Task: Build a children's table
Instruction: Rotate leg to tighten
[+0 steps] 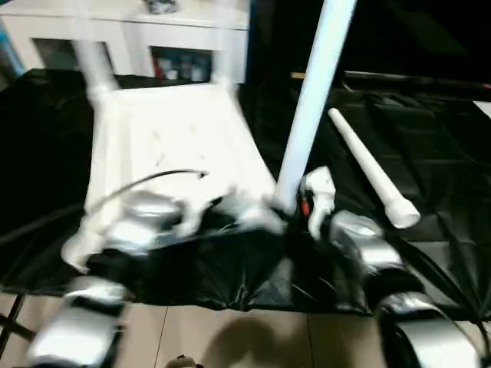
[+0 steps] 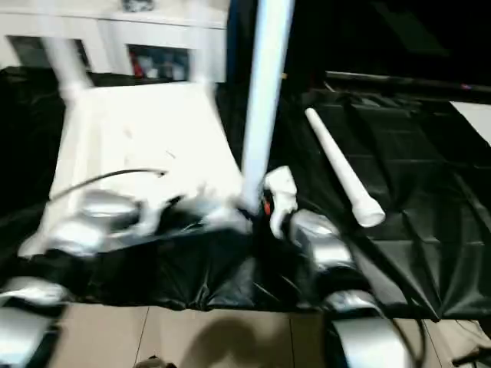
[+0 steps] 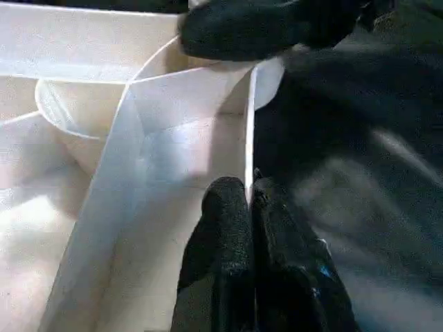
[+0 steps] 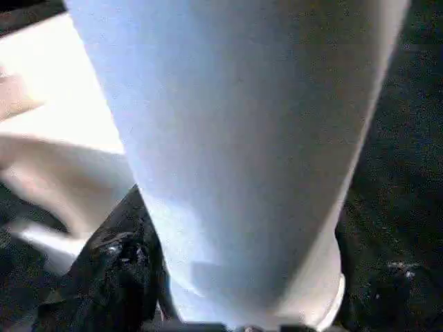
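Nearest me, the two silver forearms reach in over the black sheet that covers the work table. The left tool is pinched narrow on the thin near side wall of the upturned white tabletop, one finger either side of it. The right tool grips the foot of an upright white leg at the tabletop's near right corner. Just right of it a second leg lies flat on the sheet. At the tabletop's far left corner another leg stands up. Behind everything is a white cabinet.
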Tool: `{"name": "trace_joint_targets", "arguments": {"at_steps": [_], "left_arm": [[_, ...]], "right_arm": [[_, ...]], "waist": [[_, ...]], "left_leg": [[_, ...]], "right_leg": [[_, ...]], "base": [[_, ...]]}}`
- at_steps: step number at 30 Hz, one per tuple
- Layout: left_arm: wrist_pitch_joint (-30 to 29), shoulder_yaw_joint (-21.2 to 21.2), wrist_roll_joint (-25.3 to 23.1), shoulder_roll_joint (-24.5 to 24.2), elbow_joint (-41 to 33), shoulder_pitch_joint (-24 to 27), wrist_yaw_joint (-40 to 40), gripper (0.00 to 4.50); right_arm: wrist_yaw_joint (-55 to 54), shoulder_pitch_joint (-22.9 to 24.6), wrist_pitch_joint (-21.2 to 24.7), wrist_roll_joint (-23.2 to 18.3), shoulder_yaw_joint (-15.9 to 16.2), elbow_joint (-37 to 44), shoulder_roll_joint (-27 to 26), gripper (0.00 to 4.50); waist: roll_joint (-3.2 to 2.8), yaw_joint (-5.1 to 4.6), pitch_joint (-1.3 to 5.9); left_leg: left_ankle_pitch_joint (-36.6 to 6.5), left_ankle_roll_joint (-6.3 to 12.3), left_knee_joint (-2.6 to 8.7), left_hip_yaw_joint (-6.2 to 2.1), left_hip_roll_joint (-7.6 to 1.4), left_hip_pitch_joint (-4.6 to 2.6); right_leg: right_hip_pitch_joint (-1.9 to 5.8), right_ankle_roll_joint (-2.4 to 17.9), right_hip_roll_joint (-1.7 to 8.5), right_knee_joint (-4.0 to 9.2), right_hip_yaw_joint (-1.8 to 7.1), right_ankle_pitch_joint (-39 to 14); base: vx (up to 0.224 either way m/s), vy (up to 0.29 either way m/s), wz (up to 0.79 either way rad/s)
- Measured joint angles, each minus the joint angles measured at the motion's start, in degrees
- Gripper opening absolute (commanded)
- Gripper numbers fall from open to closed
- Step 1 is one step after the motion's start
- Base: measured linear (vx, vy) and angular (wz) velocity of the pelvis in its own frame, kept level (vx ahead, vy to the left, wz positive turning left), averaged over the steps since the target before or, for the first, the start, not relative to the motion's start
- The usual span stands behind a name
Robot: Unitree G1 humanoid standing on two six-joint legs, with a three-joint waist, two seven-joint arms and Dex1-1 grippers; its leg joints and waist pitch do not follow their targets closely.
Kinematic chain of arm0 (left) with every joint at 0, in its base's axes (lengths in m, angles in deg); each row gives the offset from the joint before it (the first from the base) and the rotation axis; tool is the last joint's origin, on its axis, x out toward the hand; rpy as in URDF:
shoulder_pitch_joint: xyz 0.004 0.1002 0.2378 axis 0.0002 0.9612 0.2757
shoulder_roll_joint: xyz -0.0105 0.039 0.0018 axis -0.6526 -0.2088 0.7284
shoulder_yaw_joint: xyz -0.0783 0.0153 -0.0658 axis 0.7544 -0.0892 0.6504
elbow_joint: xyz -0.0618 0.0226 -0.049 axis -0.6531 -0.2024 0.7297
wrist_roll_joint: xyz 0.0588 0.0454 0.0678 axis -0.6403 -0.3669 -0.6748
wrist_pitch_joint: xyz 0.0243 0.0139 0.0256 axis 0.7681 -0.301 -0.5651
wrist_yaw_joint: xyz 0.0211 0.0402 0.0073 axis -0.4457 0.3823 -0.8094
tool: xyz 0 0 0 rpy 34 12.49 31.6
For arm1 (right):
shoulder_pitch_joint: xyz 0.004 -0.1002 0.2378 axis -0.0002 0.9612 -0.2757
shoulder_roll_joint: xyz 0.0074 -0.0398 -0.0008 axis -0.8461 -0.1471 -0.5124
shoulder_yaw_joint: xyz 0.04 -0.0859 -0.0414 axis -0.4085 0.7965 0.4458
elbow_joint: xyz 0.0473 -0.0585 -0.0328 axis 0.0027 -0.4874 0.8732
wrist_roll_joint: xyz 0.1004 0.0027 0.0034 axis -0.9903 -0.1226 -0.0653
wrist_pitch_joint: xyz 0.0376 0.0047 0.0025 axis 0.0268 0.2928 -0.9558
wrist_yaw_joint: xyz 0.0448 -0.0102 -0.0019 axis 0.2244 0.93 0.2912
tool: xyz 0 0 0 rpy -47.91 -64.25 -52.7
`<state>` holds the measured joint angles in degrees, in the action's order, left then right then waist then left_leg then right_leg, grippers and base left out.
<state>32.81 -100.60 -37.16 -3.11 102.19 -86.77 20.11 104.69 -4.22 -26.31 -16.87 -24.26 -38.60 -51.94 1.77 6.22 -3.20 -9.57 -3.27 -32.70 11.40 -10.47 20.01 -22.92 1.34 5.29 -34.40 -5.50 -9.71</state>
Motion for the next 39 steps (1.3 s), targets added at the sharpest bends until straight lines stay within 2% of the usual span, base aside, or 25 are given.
{"name": "trace_joint_targets", "arguments": {"at_steps": [2, 4, 6, 11, 14, 17, 19, 27, 28, 31, 32, 36, 37, 39], "left_arm": [[-0.62, -0.01, -0.68, 1.57, -0.37, -0.07, -2.8, 0.0], [-0.88, -0.01, -0.72, 2.16, -0.45, -0.07, -3.66, 0.0], [-1.02, -0.02, -0.72, 2.51, -0.49, -0.08, -4.1, 0.0], [-1.02, -0.11, -0.74, 2.25, -0.81, -0.03, -3.3, 0.0], [-0.52, -0.06, -0.28, 0.22, -2.17, 0.99, -0.29, 0.0], [0.35, -0.17, 0.43, -1.91, -2.83, 1.69, 3.73, 0.0], [1.38, -0.45, 1.36, -4.39, -3.75, 2.52, 8.19, 0.0], [3.64, -0.74, 3.01, -8.46, -3.75, 3.1, 17.36, 0.0], [3.83, -0.88, 3.32, -9.0, -3.61, 3.1, 18.52, 0.0], [4.1, -1.37, 3.71, -9.97, -3.55, 3.1, 20.98, 0.0], [4.25, -1.4, 3.77, -10.16, -3.48, 3.1, 21.67, 0.0], [5.04, -2.02, 3.8, -10.93, -3.39, 3.11, 24.56, 0.0], [5.16, -2.27, 3.83, -11.09, -3.37, 3.11, 25.24, 0.0], [5.18, -2.38, 3.83, -11.2, -3.27, 3.11, 25.78, 0.0]], "right_arm": [[-5.82, -0.06, -1.22, 0.32, -0.95, -0.32, -1.38, 2.73], [-7.73, 0.03, -2.14, 0.57, -1.52, -0.47, -2.0, 3.28], [-9.58, 0.15, -3.31, 1.11, -1.8, -0.73, -2.77, 3.42], [-8.12, 0.11, -4.58, 0.77, -1.93, -1.45, -2.95, 3.86], [-1.85, 0.14, -5.21, 0.63, -1.24, -1.67, -2.11, 3.86], [5.11, 0.14, -5.31, 0.57, 0.44, -1.57, -0.48, 3.86], [14.01, 0.48, -5.44, 0.57, 2.8, -0.72, 1.67, 3.86], [33.48, 1.13, -3.31, -0.59, 6.65, 2.65, 6.07, 3.86], [35.61, 1.13, -2.98, -0.59, 7.19, 2.95, 6.47, 3.62], [39.36, 1.13, -2.02, -0.73, 8.32, 3.7, 7.36, 3.52], [40.35, 1.18, -1.7, -0.73, 8.79, 4.15, 7.6, 3.27], [45.08, 2.0, 0.49, -0.77, 10.04, 6.37, 8.43, 3.11], [46.08, 2.51, 0.92, -0.77, 10.31, 7.29, 8.61, 2.9], [46.83, 2.64, 1.23, -0.76, 10.5, 7.48, 8.67, 2.85]], "waist": [[-0.16, 0.02, 0.11], [-0.3, 0.05, 0.19], [-0.43, 0.05, 0.27], [-0.45, -0.01, 0.27], [-0.44, -0.49, 0.25], [-0.46, -0.5, 0.24], [-0.46, -0.29, 0.23], [-0.34, 0.52, 0.16], [-0.31, 0.63, 0.15], [-0.29, 1.11, 0.13], [-0.27, 1.26, 0.12], [-0.15, 2.14, 0.1], [-0.14, 2.26, 0.1], [-0.14, 2.24, 0.1]], "left_leg": [[-0.01, 0.0, 0.17, 0.0, 0.03, 0.03], [-0.01, 0.01, 0.28, 0.01, 0.05, 0.05], [-0.02, 0.01, 0.38, 0.02, 0.06, 0.09], [-0.04, 0.05, 0.38, 0.03, 0.06, 0.16], [-0.05, 0.07, 0.4, 0.03, 0.06, 0.2], [-0.05, 0.06, 0.39, 0.02, 0.02, 0.22], [-0.06, 0.09, 0.36, 0.02, 0.01, 0.28], [-0.12, 0.18, 0.22, 0.03, -0.02, 0.42], [-0.12, 0.18, 0.22, 0.03, -0.02, 0.42], [-0.12, 0.18, 0.21, 0.03, -0.02, 0.43], [-0.12, 0.18, 0.2, 0.03, -0.02, 0.43], [-0.12, 0.18, 0.2, 0.04, -0.04, 0.42], [-0.12, 0.18, 0.19, 0.05, -0.04, 0.42], [-0.12, 0.18, 0.17, 0.05, -0.04, 0.42]], "right_leg": [[-0.05, -0.07, 0.0, 0.05, 0.0, -0.05], [-0.08, -0.14, 0.0, 0.09, 0.0, -0.09], [-0.13, -0.14, 0.0, 0.12, -0.01, -0.09], [-0.13, -0.13, 0.0, 0.25, -0.01, -0.09], [-0.17, -0.11, -0.01, 0.25, -0.02, -0.07], [-0.19, 0.16, -0.03, 0.23, -0.06, 0.09], [-0.19, 0.16, -0.03, 0.26, -0.07, 0.09], [-0.23, 0.19, -0.03, 0.25, -0.09, 0.11], [-0.23, 0.19, -0.03, 0.25, -0.09, 0.11], [-0.22, 0.19, -0.02, 0.26, -0.09, 0.11], [-0.23, 0.19, -0.02, 0.25, -0.09, 0.11], [-0.22, 0.19, -0.02, 0.26, -0.09, 0.1], [-0.2, 0.17, -0.02, 0.26, -0.09, 0.09], [-0.2, 0.18, -0.01, 0.25, -0.08, 0.1]], "base": [[0.0, 0.0, 0.0], [0.0, 0.0, 0.0], [0.0, 0.0, 0.0], [0.0, 0.0, 0.0], [0.0, 0.0, 0.0], [0.0, 0.0, 0.0], [0.0, 0.0, 0.0], [0.0, 0.0, 0.0], [0.0, 0.0, 0.0], [0.0, 0.0, 0.0], [0.0, 0.0, 0.0], [0.0, 0.0, 0.0], [0.0, 0.0, 0.0], [0.0, 0.0, 0.0]]}}
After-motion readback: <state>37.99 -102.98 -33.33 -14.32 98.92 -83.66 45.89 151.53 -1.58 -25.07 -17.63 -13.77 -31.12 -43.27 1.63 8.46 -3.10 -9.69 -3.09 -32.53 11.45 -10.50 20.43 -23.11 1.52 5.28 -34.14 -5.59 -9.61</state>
